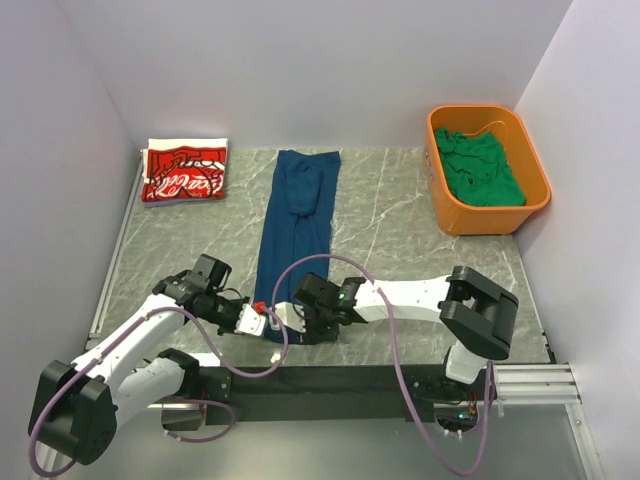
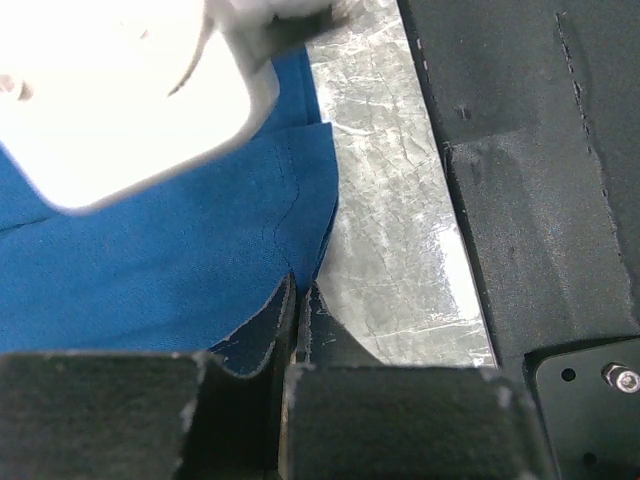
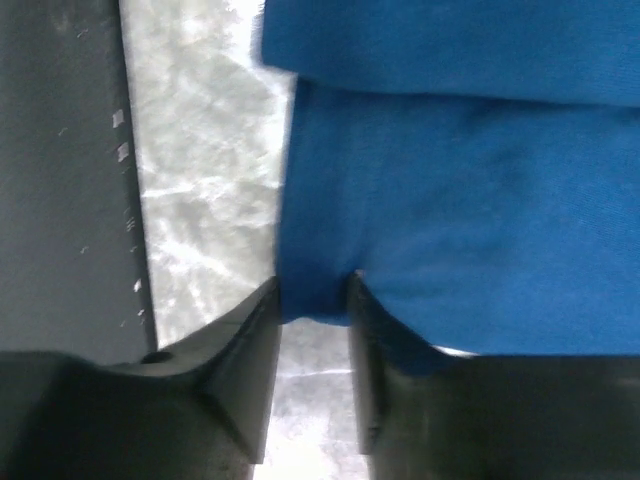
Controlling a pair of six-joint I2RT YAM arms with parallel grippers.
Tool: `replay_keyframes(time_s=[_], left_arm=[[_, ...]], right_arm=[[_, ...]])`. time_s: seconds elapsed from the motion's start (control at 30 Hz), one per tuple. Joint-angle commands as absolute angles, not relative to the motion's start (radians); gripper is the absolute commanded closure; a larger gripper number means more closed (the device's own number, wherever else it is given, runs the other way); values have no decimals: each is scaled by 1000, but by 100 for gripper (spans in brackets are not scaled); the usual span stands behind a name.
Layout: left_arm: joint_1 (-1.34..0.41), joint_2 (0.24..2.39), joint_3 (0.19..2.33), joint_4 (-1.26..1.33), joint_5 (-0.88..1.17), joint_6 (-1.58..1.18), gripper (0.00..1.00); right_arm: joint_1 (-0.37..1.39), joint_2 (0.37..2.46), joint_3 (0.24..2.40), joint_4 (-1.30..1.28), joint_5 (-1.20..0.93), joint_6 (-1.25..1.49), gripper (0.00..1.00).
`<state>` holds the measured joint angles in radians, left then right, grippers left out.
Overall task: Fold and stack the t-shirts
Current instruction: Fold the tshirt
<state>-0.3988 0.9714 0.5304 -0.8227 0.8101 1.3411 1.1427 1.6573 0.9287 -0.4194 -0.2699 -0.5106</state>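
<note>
Our left gripper pinches and right gripper is closing on the near hem of the navy t-shirt; lifting unevenly could let it slip, skewing our fold.

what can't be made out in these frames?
Top view: blue t-shirt near hem, covered by left claw and right claw.
Top view: green t-shirt bunched in orange tub; lower part behind its wall.
Left wrist: white blur upper left, overexposed, unidentifiable.
Right wrist: soft focus; right claw's fingers straddle the hem, grip unclear.
</note>
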Motion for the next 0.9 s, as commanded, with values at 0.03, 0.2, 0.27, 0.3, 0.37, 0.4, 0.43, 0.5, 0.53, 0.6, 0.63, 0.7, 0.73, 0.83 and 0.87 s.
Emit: replay_keyframes(time_s=[0.03, 0.2, 0.27, 0.3, 0.37, 0.4, 0.43, 0.5, 0.53, 0.6, 0.63, 0.7, 0.73, 0.83, 0.87], left_arm=[[-403, 948, 515, -805, 825, 1327, 99], [-403, 956, 541, -799, 831, 1312, 99], [-403, 962, 557, -813, 838, 1312, 99], [-403, 965, 577, -816, 841, 1304, 99], [-403, 977, 604, -877, 854, 1330, 99], [-403, 979, 632, -909, 861, 1338, 99], [-403, 977, 644, -960, 868, 1345, 99], [-405, 960, 667, -1005, 885, 1364, 99], [-406, 941, 672, -1024, 890, 1371, 99], [-408, 924, 687, -1051, 900, 1346, 99], [-408, 916, 695, -1048, 905, 1323, 99], [-408, 923, 725, -1026, 919, 1235, 99], [-408, 939, 736, -1016, 916, 1212, 100], [-391, 974, 756, -930, 879, 1144, 99], [-382, 986, 758, -896, 871, 1123, 99]], right_arm=[[1152, 1738, 916, -469, -213, -502, 92], [1152, 1678, 899, -479, -186, -482, 100], [1150, 1610, 897, -501, -198, -482, 100], [1152, 1582, 900, -514, -222, -483, 100], [1152, 1489, 899, -544, -247, -480, 100], [1152, 1456, 893, -552, -259, -480, 100], [1152, 1425, 887, -558, -281, -482, 100], [1154, 1358, 867, -577, -294, -489, 100], [1154, 1332, 861, -583, -302, -500, 100], [1152, 1315, 859, -601, -296, -508, 100], [1149, 1296, 859, -597, -292, -505, 100], [1123, 1284, 867, -598, -288, -503, 100], [1105, 1287, 873, -600, -291, -505, 100], [1022, 1316, 910, -607, -295, -541, 100], [1000, 1324, 917, -604, -287, -557, 100]])
